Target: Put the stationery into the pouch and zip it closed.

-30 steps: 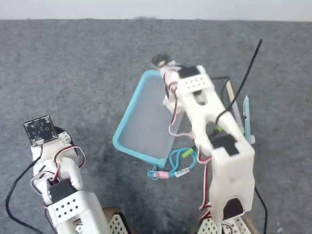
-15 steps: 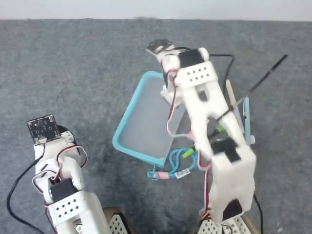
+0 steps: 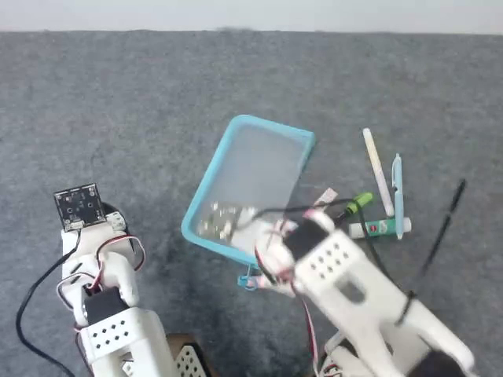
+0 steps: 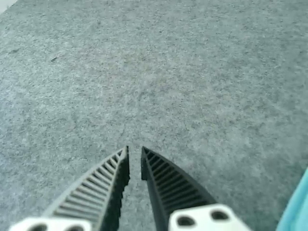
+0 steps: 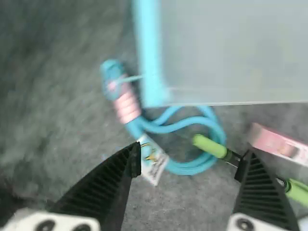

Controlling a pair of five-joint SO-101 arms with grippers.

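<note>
At 7 o'clock on the grey surface (image 3: 118, 102) stood the left arm (image 3: 110, 302), well apart from everything else. The left gripper (image 4: 134, 149) hung over bare carpet. Its fingers were drawn almost together, with a thin slit between them and nothing held.

Near the centre lay the pouch (image 3: 251, 169), a flat translucent sleeve with a teal border, one corner pointing toward 1 o'clock. We could not tell whether its zip was open. From its 6 o'clock corner trailed a blue cord (image 5: 192, 168) with pink beads (image 5: 126, 103) and a small paper tag (image 5: 153, 156).

The right arm (image 3: 354, 290) rose from 5 o'clock and covered the pouch's near edge. The right gripper (image 5: 191, 154) hovered just above the cord loop with its fingers spread wide and empty.

To the pouch's 3 o'clock, all outside it, lay a pink piece (image 3: 326, 195) just beside a green marker (image 3: 357, 203). Farther toward 3 o'clock, a white pen (image 3: 376, 169) and a blue pen (image 3: 398, 188) lay side by side, running from 12 to 6. A white-and-green marker (image 3: 381, 228) lay across their near ends. A black cable (image 3: 444, 224) hung at 4 o'clock.
</note>
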